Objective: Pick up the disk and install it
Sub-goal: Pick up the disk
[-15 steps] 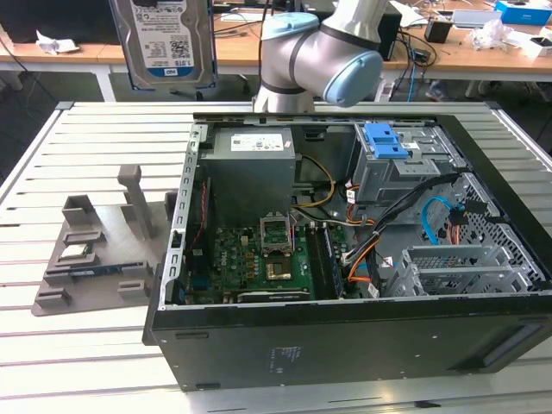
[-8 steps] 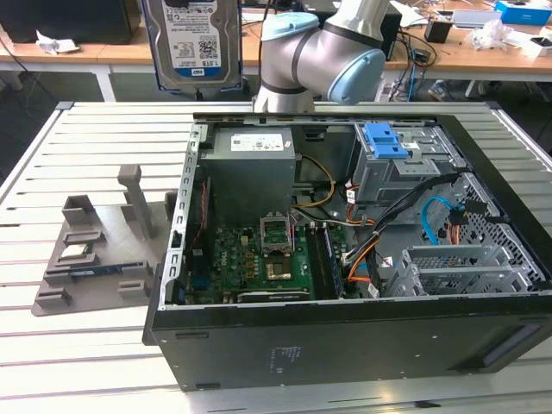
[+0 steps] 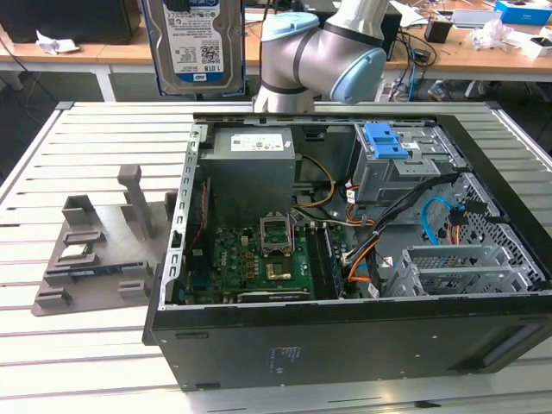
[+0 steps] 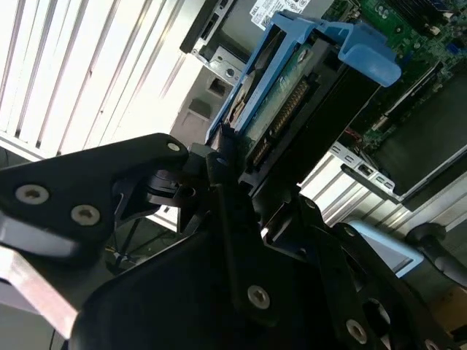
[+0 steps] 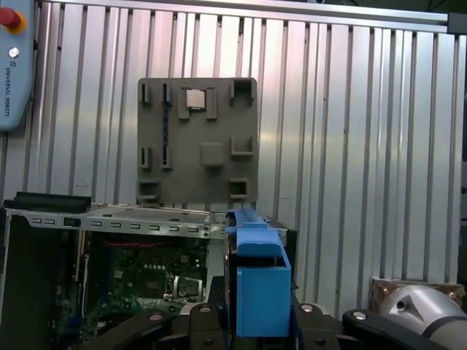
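The disk hangs upright high over the table's far edge, its blue-and-white label facing the exterior view, just to the exterior view's left of the arm. In the second wrist view my gripper is shut on the disk, which has blue rails and its connector edge facing up toward the camera. The first wrist view shows the disk edge-on between the black fingers. Inside the case, the grey drive cage with a blue tab sits at the far right corner.
The open black computer case lies on the slatted metal table, with motherboard, power supply and cables exposed. A grey plastic stand with slots sits to the exterior view's left of the case. Cluttered desks stand behind the table.
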